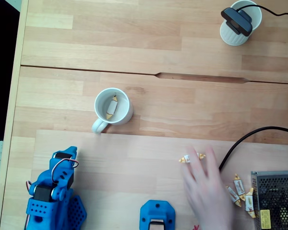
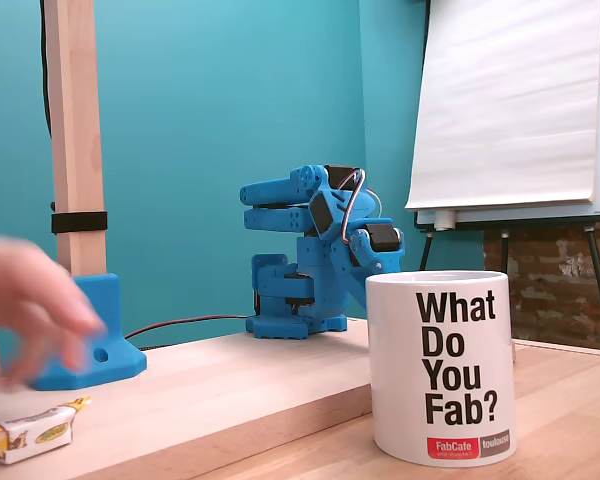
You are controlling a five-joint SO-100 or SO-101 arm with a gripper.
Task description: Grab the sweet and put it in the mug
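The white mug (image 1: 126, 111) stands left of centre in a fixed view, handle toward the bottom left, and one wrapped sweet (image 1: 113, 106) lies inside it. Another sweet (image 1: 189, 158) lies on the table at the blurred fingertips of a person's hand (image 1: 209, 191). From the side, this sweet (image 2: 30, 432) rests at the lower left, under the hand (image 2: 30, 300). The mug (image 2: 440, 365) bears black lettering there. My blue arm is folded at its base, far from both. My gripper (image 1: 67, 153) (image 2: 248, 205) looks shut and holds nothing.
Several more sweets (image 1: 240, 191) lie beside a metal mesh box (image 1: 276, 199) at the lower right. A ribbed cup (image 1: 233, 36) carrying a webcam stands at the top right, and a black cable (image 1: 245, 136) curves nearby. A blue post foot (image 1: 157, 216) (image 2: 95, 345) sits at the front edge.
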